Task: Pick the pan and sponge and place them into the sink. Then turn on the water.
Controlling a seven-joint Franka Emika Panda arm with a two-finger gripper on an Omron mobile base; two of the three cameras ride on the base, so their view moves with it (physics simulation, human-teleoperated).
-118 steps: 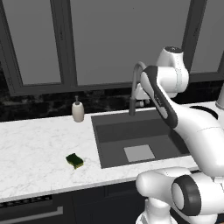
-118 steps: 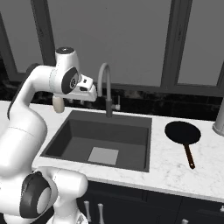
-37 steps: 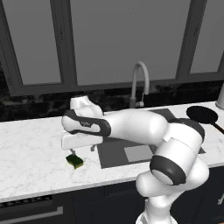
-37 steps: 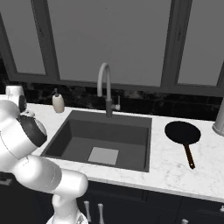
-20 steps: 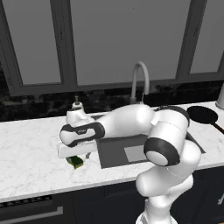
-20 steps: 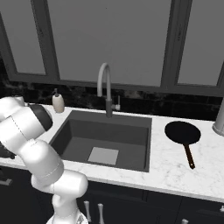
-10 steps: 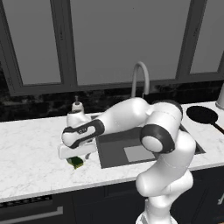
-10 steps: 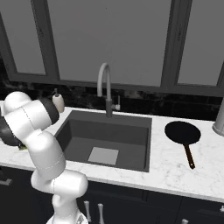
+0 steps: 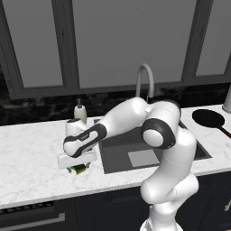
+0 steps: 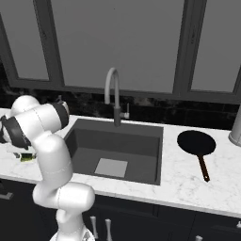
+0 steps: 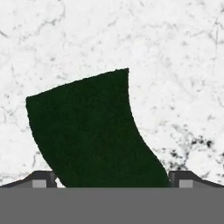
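Observation:
The sponge lies dark green side up on the white marble counter, left of the sink. My gripper is low over it and open, one fingertip on each side of the sponge's near end. In the left base view the white hand covers most of the sponge; a green and yellow edge shows under it. From the right base camera the sponge peeks out beside the arm. The black pan rests on the counter right of the sink, handle toward the front. No water runs from the faucet.
A beige soap dispenser stands at the back, just behind the hand. A grey metal vessel is at the far right beyond the pan. The faucet rises behind the basin. The counter's front edge is close below the sponge.
The arm swung from the faucet side over to the left counter and came down onto the sponge. In the last half second the hand sank a little lower over it.

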